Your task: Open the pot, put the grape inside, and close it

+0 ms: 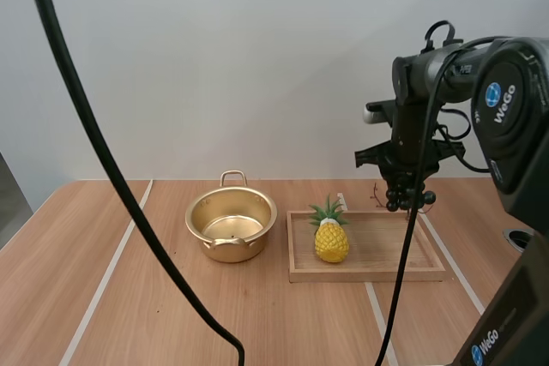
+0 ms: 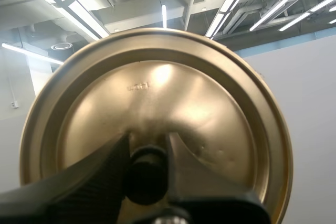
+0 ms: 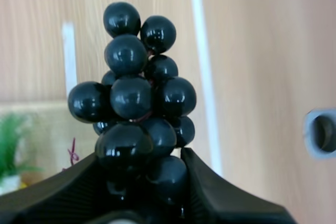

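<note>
Already pot [image 1: 232,227] stood open; left gripper [image 2: 147,144] clamped lid [image 2: 157,93], right gripper [image 3: 142,156] pinched grapes [image 3: 131,95] above far right corner of tray [image 1: 369,276]; loading, closing undone.

There is one pot [image 1: 232,250], one lid [image 2: 157,87], one bunch of grapes [image 3: 134,98], one tray [image 1: 369,275] and one pineapple [image 1: 331,242], with one desk [image 1: 283,323]. There are two grippers, the left gripper [image 2: 148,142] and the right gripper [image 3: 140,153]. The single grapes overlap too much to count.
</note>
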Motion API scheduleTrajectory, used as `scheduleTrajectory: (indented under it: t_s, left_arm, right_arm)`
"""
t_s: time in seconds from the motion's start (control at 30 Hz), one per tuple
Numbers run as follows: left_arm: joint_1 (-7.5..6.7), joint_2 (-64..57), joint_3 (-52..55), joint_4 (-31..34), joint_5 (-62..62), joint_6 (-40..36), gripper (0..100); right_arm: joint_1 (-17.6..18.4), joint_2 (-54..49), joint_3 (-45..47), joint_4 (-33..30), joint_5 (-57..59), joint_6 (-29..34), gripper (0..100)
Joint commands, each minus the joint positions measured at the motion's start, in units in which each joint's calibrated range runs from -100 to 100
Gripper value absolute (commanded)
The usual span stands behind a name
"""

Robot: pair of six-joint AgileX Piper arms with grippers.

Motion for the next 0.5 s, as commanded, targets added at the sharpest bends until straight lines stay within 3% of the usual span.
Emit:
scheduleTrajectory:
  t_s: [0.0,0.33,0.47]
  left_arm:
    - [-0.07,0.2,-0.3,-0.9,-0.9,-0.2,0]
    - [-0.07,0.2,-0.3,-0.9,-0.9,-0.2,0]
    - [-0.07,0.2,-0.3,-0.9,-0.9,-0.2,0]
  right_arm:
    - [-0.2,-3.2,-3.4,-1.0,0.6,-0.4,0]
    - [-0.2,-6.1,-15.8,-0.3,0.6,-12.2,0]
    - [-0.2,-6.1,-18.7,6.8,0.6,-15.4,0]
